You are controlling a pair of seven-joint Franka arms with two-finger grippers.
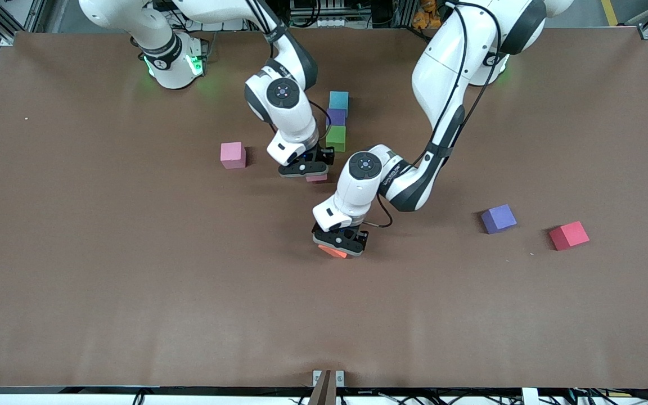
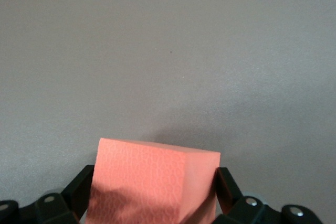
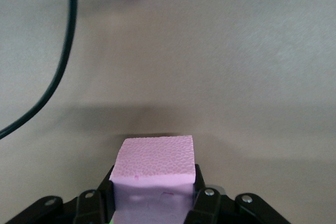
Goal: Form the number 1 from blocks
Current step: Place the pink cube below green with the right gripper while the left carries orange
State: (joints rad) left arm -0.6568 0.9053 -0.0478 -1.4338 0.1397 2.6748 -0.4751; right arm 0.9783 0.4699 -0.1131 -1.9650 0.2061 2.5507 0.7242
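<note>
Over mid-table, left pincer [image 1: 340, 243] gripping orange block [image 1: 333, 251], right pincer [image 1: 304, 169] gripping pink block [image 1: 317, 178]

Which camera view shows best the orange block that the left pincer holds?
The left wrist view: the orange block fills the space between the left pincer's fingers. The front view shows only a corner under the pincer. The right wrist view does not show it.

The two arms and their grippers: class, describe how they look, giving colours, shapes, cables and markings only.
Both arms are glossy white with rounded shells and dark grey or black joint bands. Each wrist bears a round black cap with a small blue mark. A thin black cable runs along each arm. The left gripper and right gripper are black, with screw heads on their bodies. The right arm's base glows green.
</note>
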